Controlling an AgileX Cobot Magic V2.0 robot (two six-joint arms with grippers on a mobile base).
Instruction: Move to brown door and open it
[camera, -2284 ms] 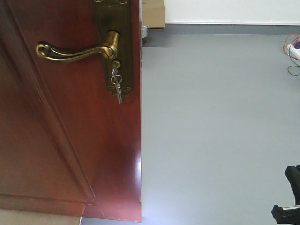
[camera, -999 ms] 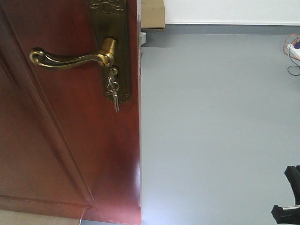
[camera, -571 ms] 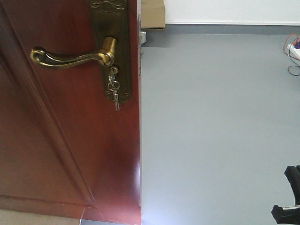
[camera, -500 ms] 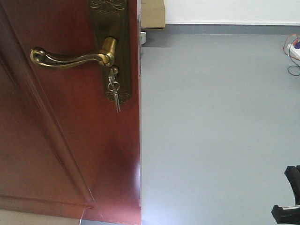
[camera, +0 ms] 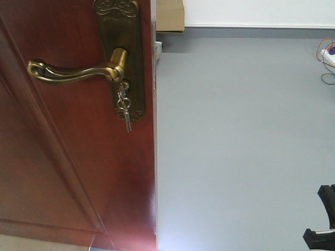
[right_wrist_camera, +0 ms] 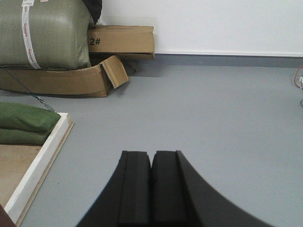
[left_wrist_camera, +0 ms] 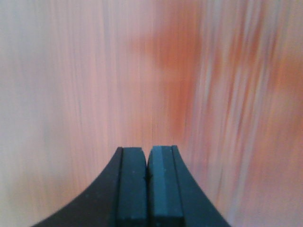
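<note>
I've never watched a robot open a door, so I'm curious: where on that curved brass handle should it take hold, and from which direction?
Probably on the long bar of the lever handle, toward its curled free end at the left, far from the pivot by the backplate. That gives most leverage. The bar runs roughly level, so jaws should close over it from above and below, coming straight toward the brown door. Both grippers are shut now and must open first.
</note>
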